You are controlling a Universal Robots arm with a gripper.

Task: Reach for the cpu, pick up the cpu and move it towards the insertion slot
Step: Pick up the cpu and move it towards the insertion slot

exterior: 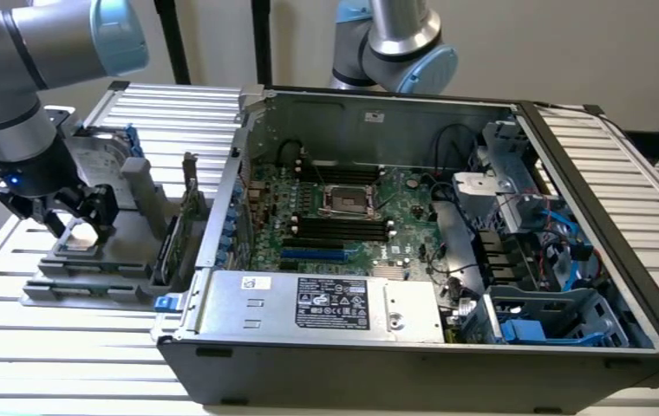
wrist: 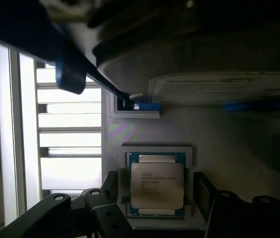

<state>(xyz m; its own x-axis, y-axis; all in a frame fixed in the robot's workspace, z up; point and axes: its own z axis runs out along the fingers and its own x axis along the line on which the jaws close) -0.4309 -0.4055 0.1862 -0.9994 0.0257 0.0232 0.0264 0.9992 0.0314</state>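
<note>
Gripper (exterior: 79, 218) hangs wide open and empty over the cpu (wrist: 157, 184); it lies flat in its grey holder (exterior: 87, 279) at the exterior view's left, beside the computer case (exterior: 422, 360); a clean grasp needs jaws centred on opposite edges, descending squarely.

Robotics lab or test bench, not a home. Two grey industrial robot arms with pale blue joint caps stood over the work: one arm (exterior: 29, 61) at the exterior view's left, a second arm (exterior: 390, 43) at the far side. An open computer case (exterior: 422, 368) lay on its side, its motherboard (exterior: 353, 204) bared, on a table (exterior: 63, 373) of ribbed aluminium slats. Just beside the case, at the exterior view's left, a grey tray (exterior: 75, 290) held loose parts in fitted pockets, a cpu (wrist: 157, 184) among them. A plain pale wall (exterior: 613, 48) stood behind.
</note>
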